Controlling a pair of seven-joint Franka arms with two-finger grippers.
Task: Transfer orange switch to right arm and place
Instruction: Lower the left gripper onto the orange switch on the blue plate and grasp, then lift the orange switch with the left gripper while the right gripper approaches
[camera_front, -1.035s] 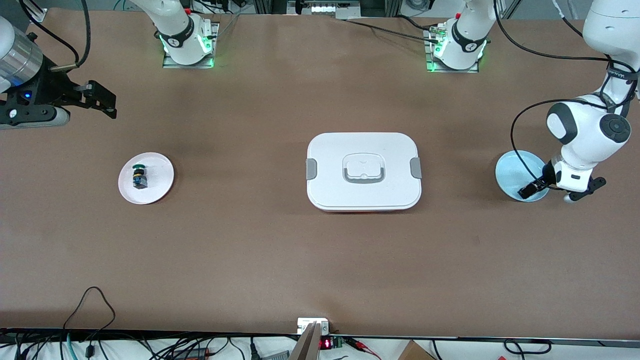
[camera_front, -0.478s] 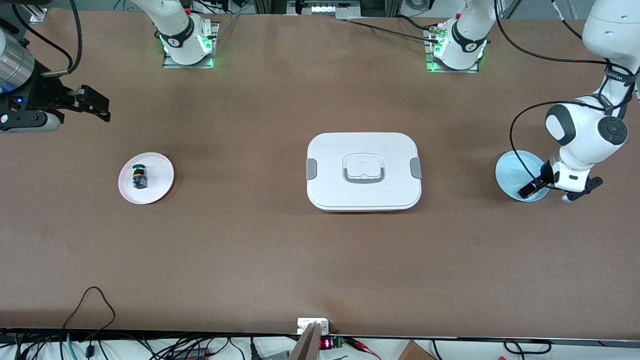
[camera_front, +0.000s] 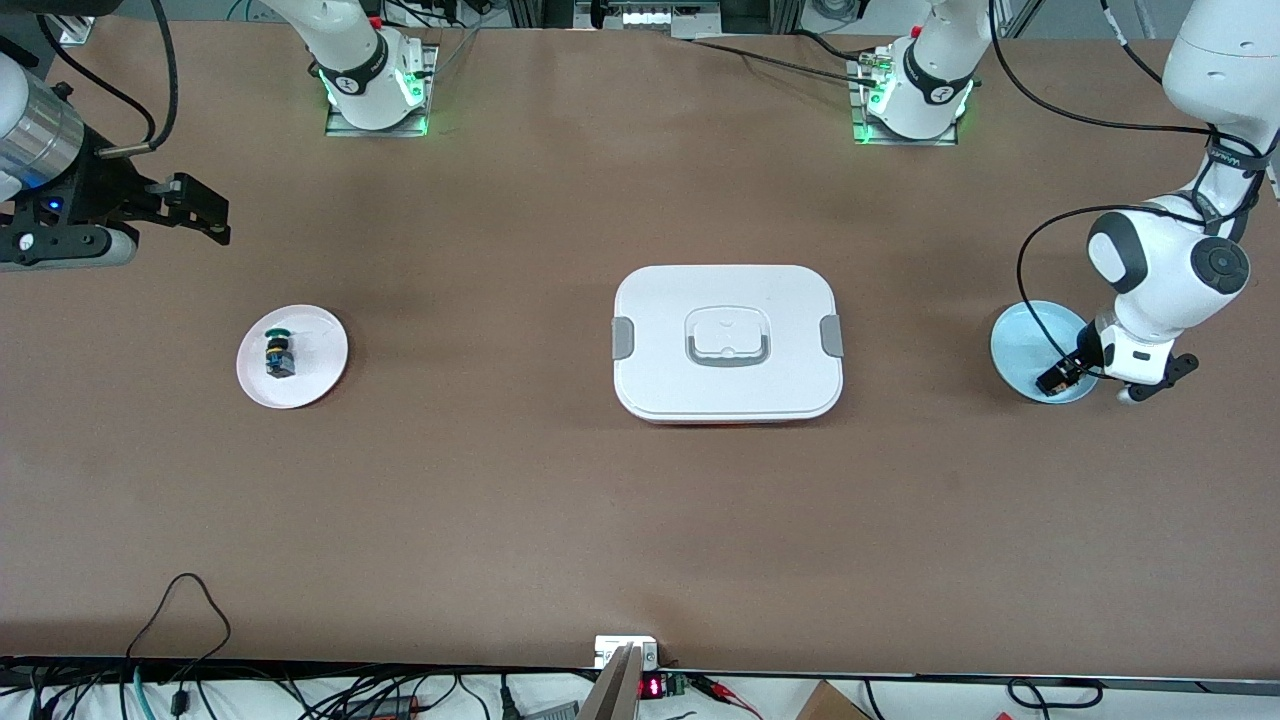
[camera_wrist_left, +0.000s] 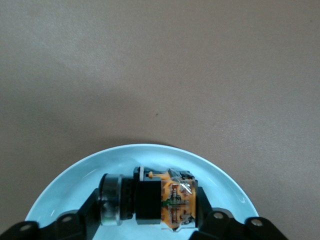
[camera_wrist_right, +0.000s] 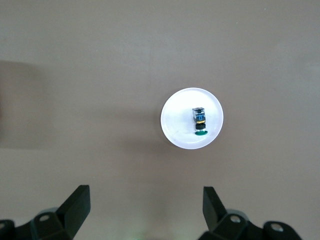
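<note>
The orange switch (camera_wrist_left: 175, 202) lies on its side in the light blue saucer (camera_wrist_left: 60, 187), black body with a silver end and an orange-tan part. My left gripper (camera_wrist_left: 150, 207) is starting to close on it, one finger (camera_wrist_left: 90, 207) at each end. In the front view the left gripper (camera_front: 1055, 379) is low over the blue saucer (camera_front: 1025, 345) at the left arm's end of the table. My right gripper (camera_front: 212, 212) hangs open and empty in the air over the right arm's end of the table; its fingers (camera_wrist_right: 77, 202) stand wide apart in the right wrist view.
A white saucer (camera_front: 320, 345) holds a small switch with a green cap (camera_front: 277, 355), also seen in the right wrist view (camera_wrist_right: 199, 120). A white lidded box (camera_front: 727, 343) with grey latches sits mid-table. Cables hang along the table's near edge.
The left arm has shifted slightly over the blue saucer. The right gripper drifted a little toward the table's end and back.
</note>
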